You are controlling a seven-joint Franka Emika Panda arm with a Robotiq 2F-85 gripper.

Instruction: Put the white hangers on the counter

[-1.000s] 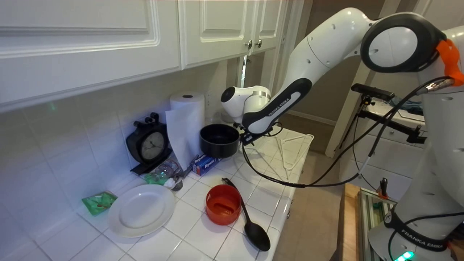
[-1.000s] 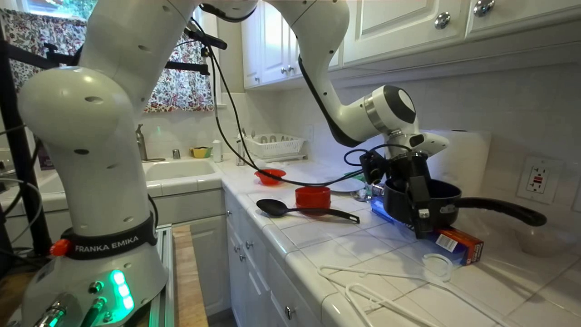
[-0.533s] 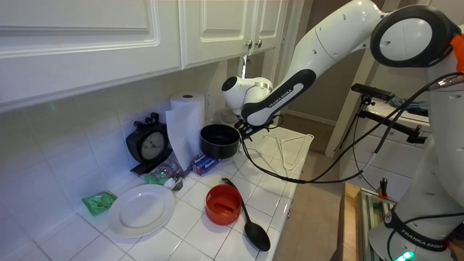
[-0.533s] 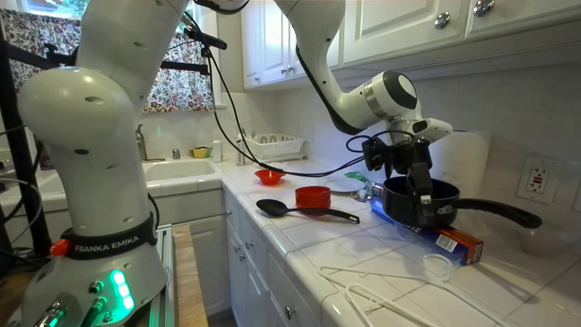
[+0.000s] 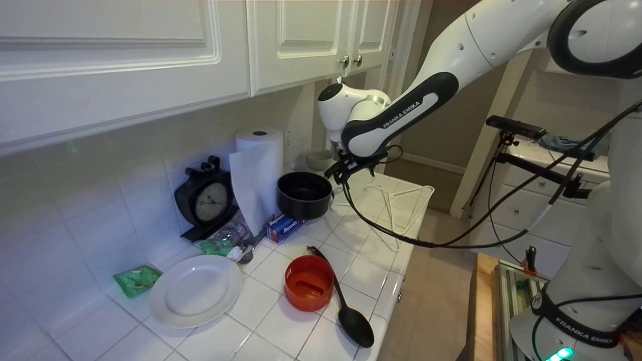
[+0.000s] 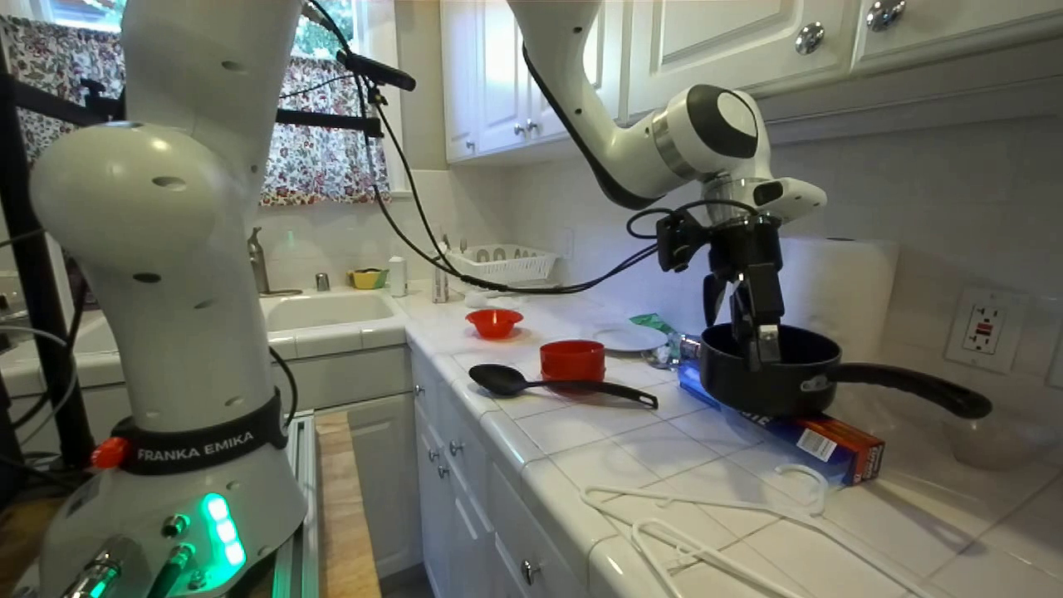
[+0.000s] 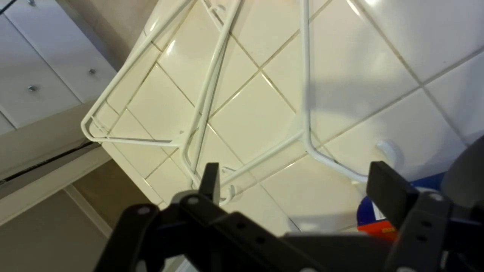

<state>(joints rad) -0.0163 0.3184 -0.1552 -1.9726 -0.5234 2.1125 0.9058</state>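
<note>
Several white hangers [image 7: 305, 75] lie overlapping on the tiled white counter [image 7: 253, 105], close to its front edge; both exterior views show them too. My gripper [image 7: 297, 173] stands open, its fingers wide apart with nothing held. In the wrist view the hanger wires lie below it, and one wire runs out of sight behind the right finger [image 7: 389, 189]. An exterior view has the gripper [image 6: 737, 332] raised above the counter, overlapping the black pot in the picture, with the hangers lower and nearer the camera.
The black pot [image 5: 303, 200] sits at a blue foil box [image 6: 818, 457], beside the paper-towel roll [image 5: 261, 175]. A red cup [image 5: 309, 283], black spoon [image 5: 355, 323] and white plate [image 5: 195, 291] are farther along the counter. White cabinets [image 5: 301, 45] hang above.
The arm and open gripper have risen away from the pot, drawing slightly back. The pot's handle shifted a little at first, then stayed put. The hangers have not moved.
</note>
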